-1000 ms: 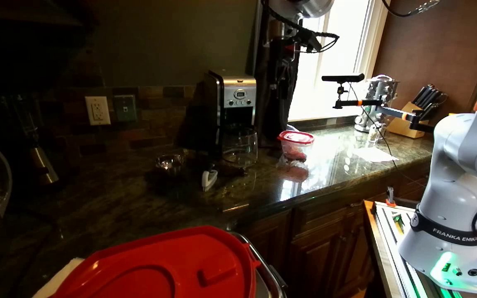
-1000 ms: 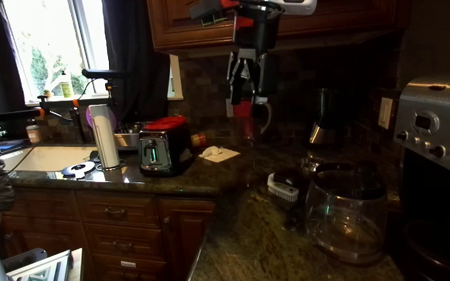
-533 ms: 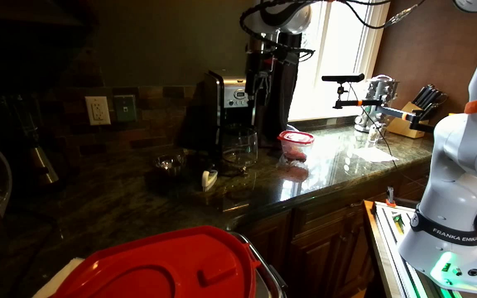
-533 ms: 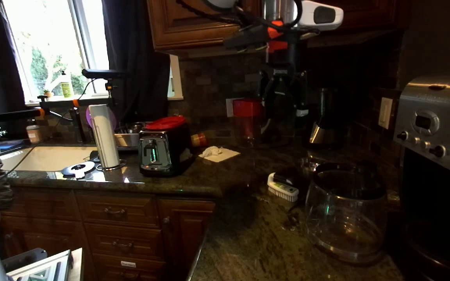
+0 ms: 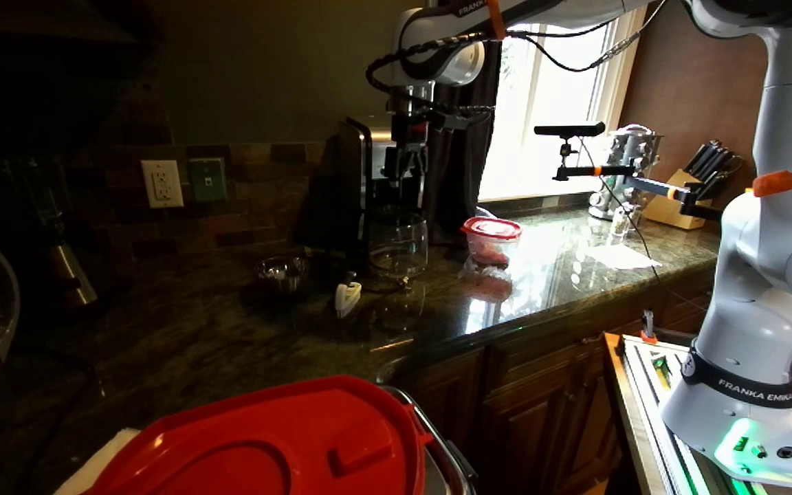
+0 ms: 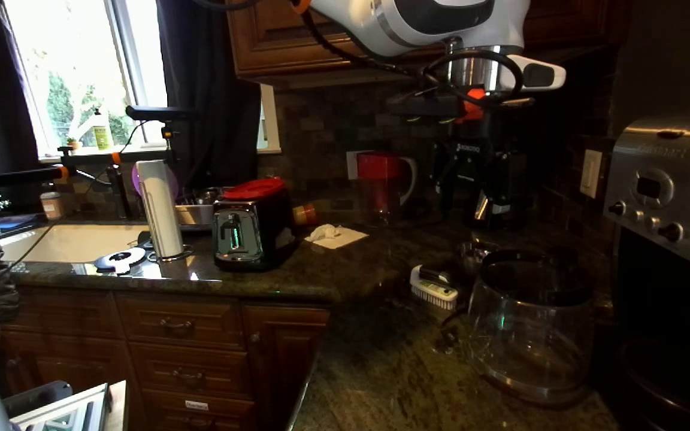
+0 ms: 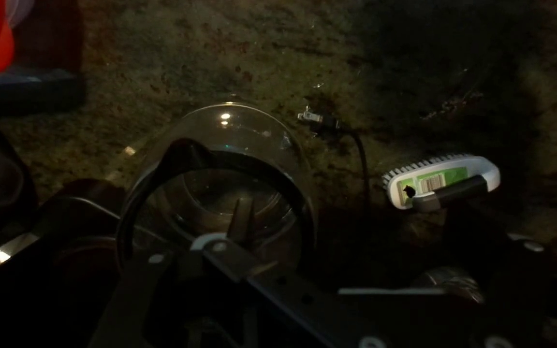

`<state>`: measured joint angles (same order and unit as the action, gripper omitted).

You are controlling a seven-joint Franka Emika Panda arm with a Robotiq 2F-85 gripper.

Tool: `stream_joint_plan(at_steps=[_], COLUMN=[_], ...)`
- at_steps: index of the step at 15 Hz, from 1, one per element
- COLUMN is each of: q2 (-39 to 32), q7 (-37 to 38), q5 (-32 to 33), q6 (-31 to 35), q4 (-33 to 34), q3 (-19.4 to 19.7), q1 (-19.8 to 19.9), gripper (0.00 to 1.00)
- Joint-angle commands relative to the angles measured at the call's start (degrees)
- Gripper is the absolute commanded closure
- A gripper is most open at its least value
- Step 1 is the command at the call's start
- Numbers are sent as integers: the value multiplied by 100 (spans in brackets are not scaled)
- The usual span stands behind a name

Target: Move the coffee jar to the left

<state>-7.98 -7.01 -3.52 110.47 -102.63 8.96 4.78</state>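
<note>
In an exterior view, the hand (image 6: 471, 211) hung above the counter (image 6: 375, 371), fingers spread; the coffee jar (image 6: 530, 335) stood on it, right of the brush (image 6: 433, 289), left of the coffee machine (image 6: 668, 197).

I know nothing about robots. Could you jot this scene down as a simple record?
Place: kitchen counter
Thing to move: glass coffee jar, standing upright
Near the jar: coffee machine, white scrub brush
Also on the counter: red-lidded tub
Fingers: spread apart, above the counter, holding nothing
Job: shift the jar left; not yet gripped
</note>
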Motion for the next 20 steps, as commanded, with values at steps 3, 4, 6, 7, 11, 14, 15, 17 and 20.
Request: stream_joint_plan(at_steps=[3, 4, 6, 7, 11, 14, 15, 17, 20], q2=[-441, -541, -751, -844, -1180, -1320, -1364, -1419, -1402], q7=[-288, -306, -266, -246, -375, -453, -464, -447, -352], q5=[-250, -271, -266, -288, -489, -620, -637, -641, -606], q6=[921, 1052, 1260, 1296, 1215, 1165, 1152, 1124, 980], q4=[156, 178, 238, 265, 439, 548, 581, 628, 663], q3=[-136, -141, -151, -167, -290, -383, -401, -421, -424], q1=[218, 248, 309, 336, 475, 549, 566, 583, 589], gripper=[0, 0, 0, 0, 14, 44, 54, 69, 92])
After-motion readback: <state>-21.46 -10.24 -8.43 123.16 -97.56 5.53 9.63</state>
